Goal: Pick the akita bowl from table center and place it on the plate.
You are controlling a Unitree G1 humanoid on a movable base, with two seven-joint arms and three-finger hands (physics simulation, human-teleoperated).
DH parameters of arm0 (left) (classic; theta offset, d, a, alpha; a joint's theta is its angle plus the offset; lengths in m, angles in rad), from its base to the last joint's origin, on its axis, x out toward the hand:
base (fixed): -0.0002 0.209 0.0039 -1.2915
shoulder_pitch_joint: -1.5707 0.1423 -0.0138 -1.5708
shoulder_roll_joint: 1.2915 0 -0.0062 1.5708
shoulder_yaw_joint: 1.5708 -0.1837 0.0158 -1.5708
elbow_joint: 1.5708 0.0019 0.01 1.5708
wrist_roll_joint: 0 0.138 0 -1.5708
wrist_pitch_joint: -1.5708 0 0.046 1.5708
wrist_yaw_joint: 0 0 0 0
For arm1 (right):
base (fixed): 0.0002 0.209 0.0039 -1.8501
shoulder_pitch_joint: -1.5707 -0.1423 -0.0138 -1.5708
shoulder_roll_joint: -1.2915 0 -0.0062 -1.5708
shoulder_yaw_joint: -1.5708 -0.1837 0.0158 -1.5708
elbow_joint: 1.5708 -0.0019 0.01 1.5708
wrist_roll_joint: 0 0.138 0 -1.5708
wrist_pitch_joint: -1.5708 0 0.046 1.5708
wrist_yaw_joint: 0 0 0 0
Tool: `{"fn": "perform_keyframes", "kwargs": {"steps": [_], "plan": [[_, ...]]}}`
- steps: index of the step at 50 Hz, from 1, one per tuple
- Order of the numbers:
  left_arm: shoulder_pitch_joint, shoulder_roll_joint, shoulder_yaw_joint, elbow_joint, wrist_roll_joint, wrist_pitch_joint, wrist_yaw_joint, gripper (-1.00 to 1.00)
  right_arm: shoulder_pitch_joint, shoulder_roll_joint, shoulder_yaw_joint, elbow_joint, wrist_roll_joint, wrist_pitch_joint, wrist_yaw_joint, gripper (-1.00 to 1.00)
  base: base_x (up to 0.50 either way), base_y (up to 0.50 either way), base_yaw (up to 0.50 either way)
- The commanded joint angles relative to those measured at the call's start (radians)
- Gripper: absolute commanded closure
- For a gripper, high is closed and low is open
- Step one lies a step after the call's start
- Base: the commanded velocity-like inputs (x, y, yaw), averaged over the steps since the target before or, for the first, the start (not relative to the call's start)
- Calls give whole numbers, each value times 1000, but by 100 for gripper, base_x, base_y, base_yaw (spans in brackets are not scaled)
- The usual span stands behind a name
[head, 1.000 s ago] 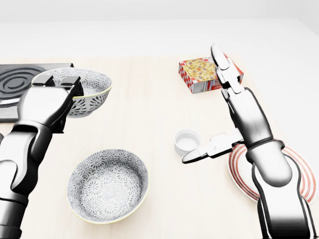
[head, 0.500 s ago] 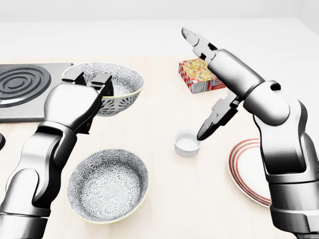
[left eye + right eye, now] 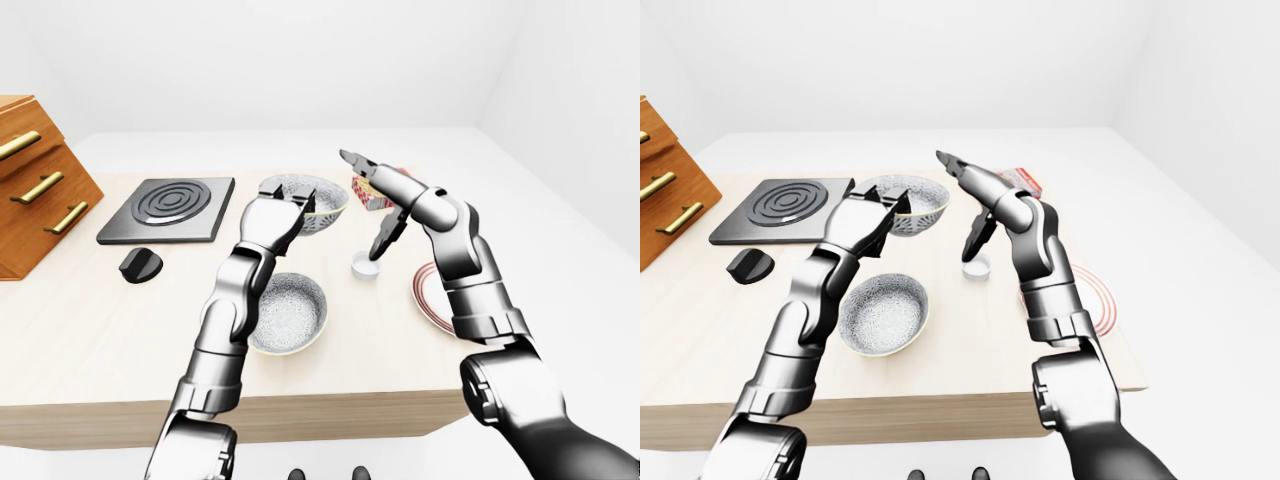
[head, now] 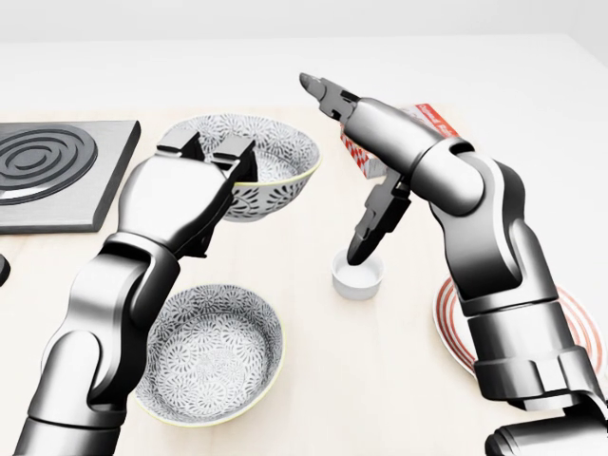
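The akita bowl (image 4: 271, 161), white with a dark floral pattern, hangs above the table in the upper middle of the head view. My left hand (image 4: 207, 148) is shut on its near rim. A second bowl of the same pattern (image 4: 214, 351) rests on the table below it. The red-striped plate (image 4: 448, 323) lies at the right, largely hidden by my right forearm. My right hand (image 4: 342, 166) is open with its fingers spread. One finger points up-left, and the thumb hangs just over a small white cup (image 4: 358, 277).
A red-checked box (image 4: 432, 116) peeks out behind my right arm. A black hob (image 3: 170, 208) lies at the table's left, with a dark knob-like object (image 3: 138, 265) below it. A wooden drawer cabinet (image 3: 35, 190) stands at the far left.
My left hand has carried the akita bowl to the right, toward the table's middle. My right arm has swung left, still over the plate, and its hand now hovers over the white cup.
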Motion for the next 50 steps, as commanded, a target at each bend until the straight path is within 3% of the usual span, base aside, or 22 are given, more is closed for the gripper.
{"fn": "perform_keyframes", "kwargs": {"steps": [1, 10, 15, 27, 28, 30, 31, 32, 33, 35, 36, 50], "plan": [[4, -33, -10, -88, -35, 0, -37, 100, -25, 27, 15, 83, -32, -36, -17, -100, 0, 0, 0], [15, -42, -13, -140, -46, 0, -67, 100, -22, 33, 23, 132, -51, -53, -25, -100, 0, 0, 0], [30, -49, -17, -187, -47, 0, -95, 100, -35, 17, 20, 198, -70, -89, -61, -100, 0, 0, 0], [68, -63, -27, -251, -42, 0, -121, 100, -12, 9, 12, 189, -73, -94, -63, -96, 0, 0, 0], [70, -65, -28, -254, -40, 0, -123, 100, -16, 7, 11, 196, -72, -97, -67, -63, 0, 0, 0], [73, -68, -31, -260, -39, 0, -125, 100, -18, 7, 11, 202, -72, -99, -70, -38, 0, 0, 0], [78, -71, -33, -267, -38, 0, -125, 100, -16, 7, 11, 199, -71, -98, -70, 2, 0, 0, 0], [82, -73, -35, -270, -37, 0, -125, 100, -14, 7, 11, 195, -70, -97, -69, 18, 0, 0, 0], [88, -76, -39, -273, -34, 0, -123, 100, -11, 6, 10, 190, -70, -96, -67, 48, 0, 0, 0], [101, -80, -47, -279, -29, 0, -120, 100, -6, 6, 10, 183, -70, -96, -65, 67, 0, 0, 0], [107, -81, -49, -278, -25, 0, -116, 100, -5, 5, 9, 180, -69, -94, -64, 100, 0, 0, 0], [131, -90, -53, -294, -14, 0, -120, 100, -14, -1, 7, 185, -68, -97, -65, 100, 0, 0, 0]]}}
